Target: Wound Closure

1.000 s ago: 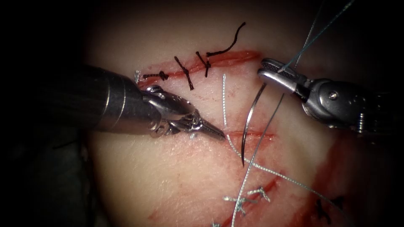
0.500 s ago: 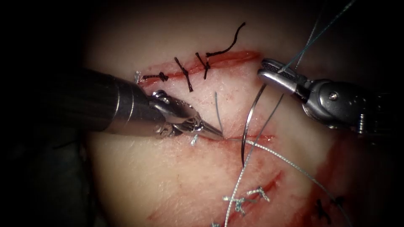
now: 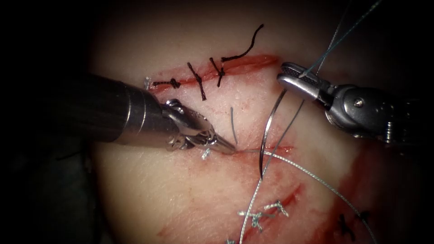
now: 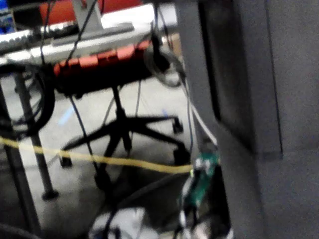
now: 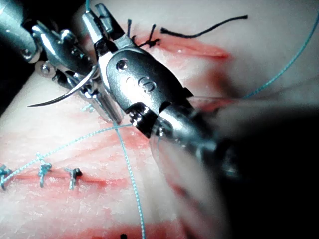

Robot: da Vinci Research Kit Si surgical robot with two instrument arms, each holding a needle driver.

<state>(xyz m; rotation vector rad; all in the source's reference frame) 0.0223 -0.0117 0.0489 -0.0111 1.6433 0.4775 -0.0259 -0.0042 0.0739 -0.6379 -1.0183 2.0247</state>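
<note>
Right end effector (image 3: 294, 81) clamps needle (image 3: 267, 131) end, clear of tissue (image 3: 181, 190); left end effector (image 3: 226, 146) seemingly pinches thread (image 3: 316, 180).

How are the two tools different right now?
The left tool pokes its tip down at the cut; the right tool sits up above the tissue. The left tool pinches the thread; the right tool holds the needle near its back end, with the point out of the tissue. Both are shiny metal with shut jaws.

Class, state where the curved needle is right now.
In the endoscope view, the needle hangs from the right hand, held at its blunt end, its point over the tissue by the middle cut.
</note>
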